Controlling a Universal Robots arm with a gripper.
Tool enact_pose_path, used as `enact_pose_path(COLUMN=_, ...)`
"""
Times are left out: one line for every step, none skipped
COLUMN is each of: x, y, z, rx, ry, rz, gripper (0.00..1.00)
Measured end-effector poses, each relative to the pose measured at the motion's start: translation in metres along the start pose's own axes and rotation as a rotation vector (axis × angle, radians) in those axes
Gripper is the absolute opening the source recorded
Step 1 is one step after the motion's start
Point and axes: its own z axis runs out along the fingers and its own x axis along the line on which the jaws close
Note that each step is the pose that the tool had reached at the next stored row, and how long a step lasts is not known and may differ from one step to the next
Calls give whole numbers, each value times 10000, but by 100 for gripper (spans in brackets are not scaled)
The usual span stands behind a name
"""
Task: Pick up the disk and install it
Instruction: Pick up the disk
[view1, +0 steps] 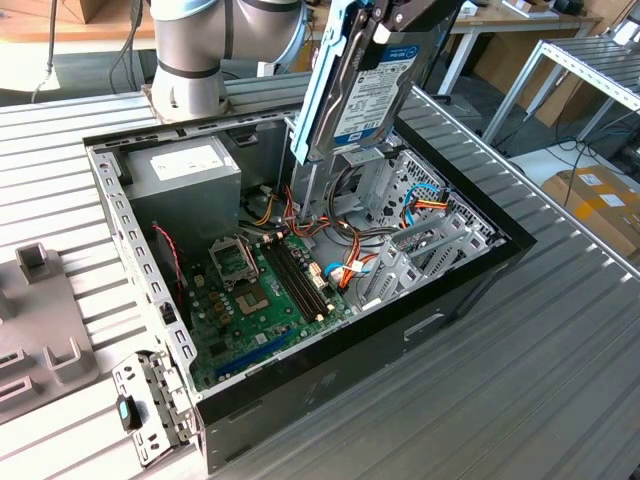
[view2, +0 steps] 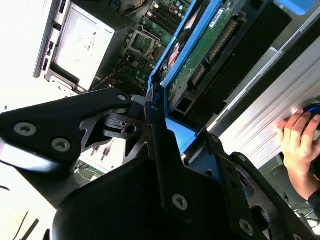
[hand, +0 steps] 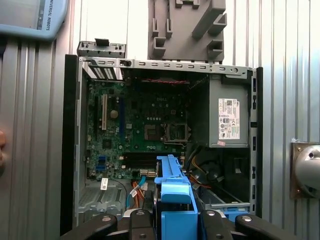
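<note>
The disk (view1: 365, 85) hangs upright on its edge above the open computer case (view1: 400, 330), its white and blue label facing the exterior view. My gripper (view1: 398, 14) is shut on its top end. In the second wrist view the disk's green circuit board (view2: 210, 45) and blue side rail (view2: 186, 42) run away from my black fingers (view2: 162, 160). In the first wrist view the blue rail (hand: 172, 192) sits between the fingers (hand: 137, 225), over the case's drive end. The metal drive cage (view1: 425, 205) lies just below the disk.
Inside the case are a green motherboard (view1: 265, 290), a grey power supply (view1: 185, 180) and loose orange and blue cables (view1: 345, 265). A grey fixture (view1: 40, 320) lies at the exterior view's left. A person's hand (view2: 300, 145) rests on the slatted table beside the case.
</note>
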Motion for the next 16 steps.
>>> enact_pose_path(x=1, y=0, z=0, rx=0, ry=1, rz=0, gripper=37)
enact_pose_path(x=6, y=0, z=0, rx=0, ry=1, rz=0, gripper=37)
enact_pose_path(x=8, y=0, z=0, rx=0, ry=0, rz=0, gripper=37)
enact_pose_path(x=10, y=0, z=-1, rx=0, ry=1, rz=1, gripper=37)
enact_pose_path(x=16, y=-1, z=-1, rx=0, ry=0, rz=0, gripper=37)
enact_pose_path(x=18, y=-1, z=0, rx=0, ry=0, rz=0, gripper=37)
enact_pose_path(x=20, y=-2, z=-1, rx=0, ry=1, rz=0, gripper=37)
enact_pose_path(x=24, y=-3, z=0, rx=0, ry=0, rz=0, gripper=37)
enact_pose_path(x=26, y=-5, z=-1, rx=0, ry=1, rz=1, gripper=37)
enact_pose_path(x=28, y=-6, z=0, rx=0, ry=1, rz=0, gripper=37)
enact_pose_path(x=29, y=-7, z=0, rx=0, ry=1, rz=0, gripper=37)
enact_pose_path(x=31, y=-8, z=0, rx=0, ry=2, rz=0, gripper=37)
enact_pose_path(x=35, y=-8, z=0, rx=0, ry=2, rz=0, gripper=37)
enact_pose_path(x=41, y=-9, z=0, rx=-1, ry=2, rz=0, gripper=37)
enact_pose_path(x=46, y=-9, z=1, rx=0, ry=1, rz=0, gripper=37)
enact_pose_path(x=52, y=-9, z=3, rx=0, ry=0, rz=1, gripper=37)
